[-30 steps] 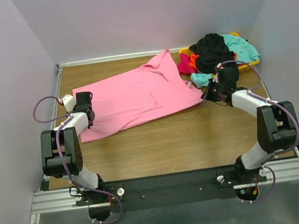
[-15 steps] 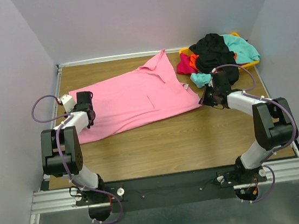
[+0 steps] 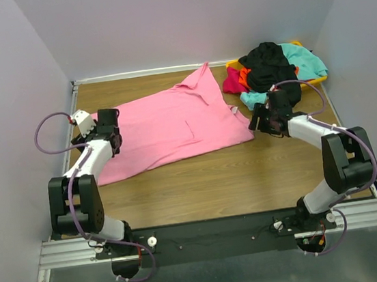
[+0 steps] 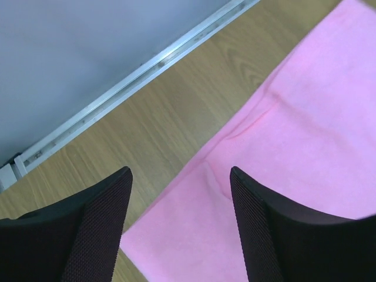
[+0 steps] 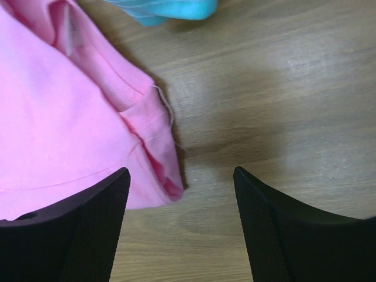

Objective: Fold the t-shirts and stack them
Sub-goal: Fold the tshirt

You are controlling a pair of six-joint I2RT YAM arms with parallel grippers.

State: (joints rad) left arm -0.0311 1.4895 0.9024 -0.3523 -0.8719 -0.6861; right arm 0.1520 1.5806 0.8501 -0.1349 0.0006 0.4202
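T-shirts: none fully folded, none stacked, going by how things lay. Found the big pink shirt (image 3: 173, 126) lying flat but askew on the table (image 3: 214, 179), stretched from about 9 o'clock to 2 o'clock in the top view, with one sleeve poking toward 12. Saw it already folded in half lengthwise. Noted the others, black, teal, orange-red and magenta, heaped in a pile (image 3: 269, 66) over the yellow bin (image 3: 313, 80) at 1 o'clock, well clear of the left arm.

Spotted the left gripper (image 3: 107, 123) at 9 o'clock above the shirt's bottom edge, jaws wide apart and empty, with only pink hem and bare wood beneath the gap. Spotted the right gripper (image 3: 261, 119) at 3 o'clock beside the shirt's near corner, likewise spread and holding nothing, that corner lying loose on the wood.

Judged the job barely started: one shirt folded in half, not yet squared up. Reckoned the rest of its folding, and everything in the heap, yet to come.
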